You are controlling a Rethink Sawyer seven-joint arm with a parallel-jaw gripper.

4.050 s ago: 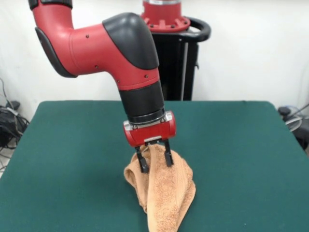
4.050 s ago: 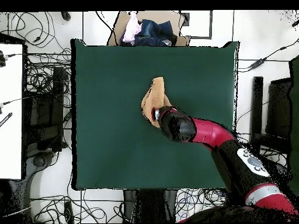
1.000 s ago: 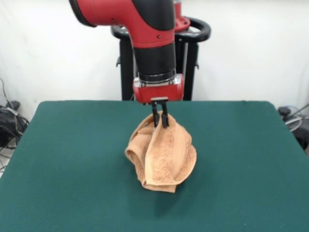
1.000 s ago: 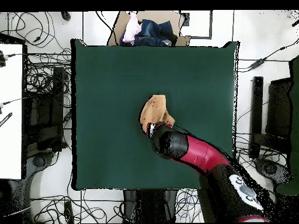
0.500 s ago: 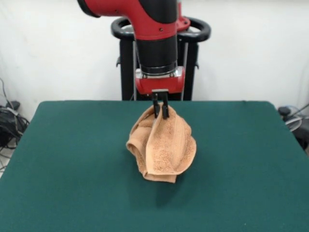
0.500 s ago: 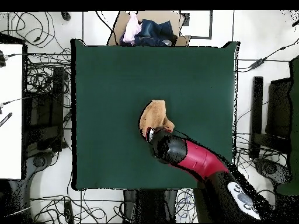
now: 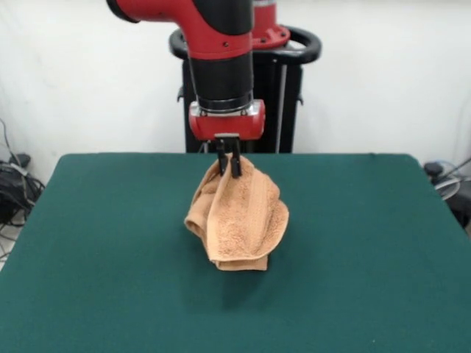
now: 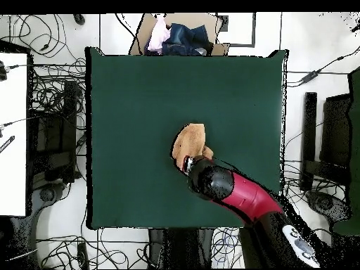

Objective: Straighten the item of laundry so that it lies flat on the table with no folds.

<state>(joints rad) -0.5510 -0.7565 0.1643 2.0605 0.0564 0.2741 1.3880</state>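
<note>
Since four seconds ago you have raised the item of laundry point(image 7: 237, 219) off the green top and carried it back toward the far side of the table point(image 7: 88, 243); in the last half second the gripper point(image 7: 228, 163) has also slid a little to the left in the front view. From the front you can see what the overhead camera cannot: the two black fingers point(image 7: 236, 163) are drawn close together, pinching the top of the towel, which hangs below them as a bunched, doubled-over bundle with a rounded flap on the right side. Its lowest fold looks to be at the table surface or only just above it; you cannot tell which from this angle. From above you get the placement instead: the item of laundry point(image 8: 190, 140) shows as a small tan patch near the middle of the table point(image 8: 126, 105), slightly toward the robot's edge, with the arm's wrist covering its near part and the gripper point(image 8: 188, 164) itself almost wholly hidden under the black and red housing. Your arm comes in from the lower right of the overhead view, and its last link points straight down in the front view. A woven band but no label can be made out in the crumpled cloth.
</note>
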